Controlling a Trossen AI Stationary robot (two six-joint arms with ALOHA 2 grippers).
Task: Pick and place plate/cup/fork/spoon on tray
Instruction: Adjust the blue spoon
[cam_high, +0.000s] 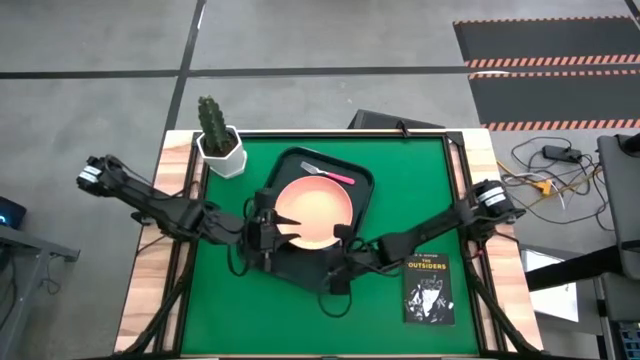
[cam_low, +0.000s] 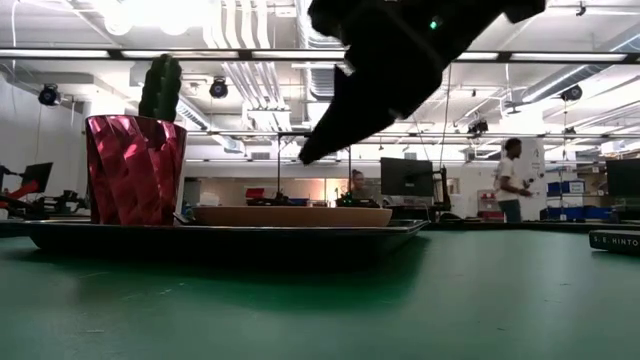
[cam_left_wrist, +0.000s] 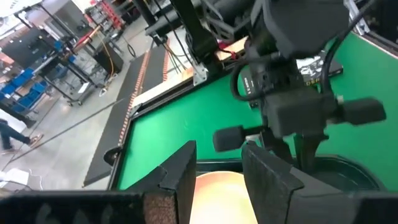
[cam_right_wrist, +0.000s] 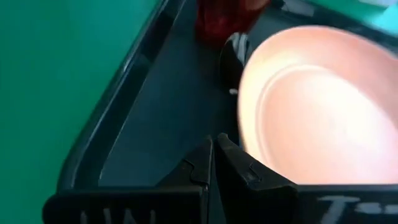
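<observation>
The dark tray lies mid-table. The peach-pink plate rests flat in it, and the fork lies on the tray floor beyond the plate. The dark red cup stands upright on the tray's left part. The spoon's bowl shows on the tray floor between cup and plate; its handle is hidden. My left gripper is open over the plate's left near edge, holding nothing. My right gripper is shut and empty, above the tray floor beside the plate's near right edge.
A white hexagonal cactus pot stands at the table's far left corner. A black book lies near the right front. The green mat is bare to the tray's right. A person stands in the room behind.
</observation>
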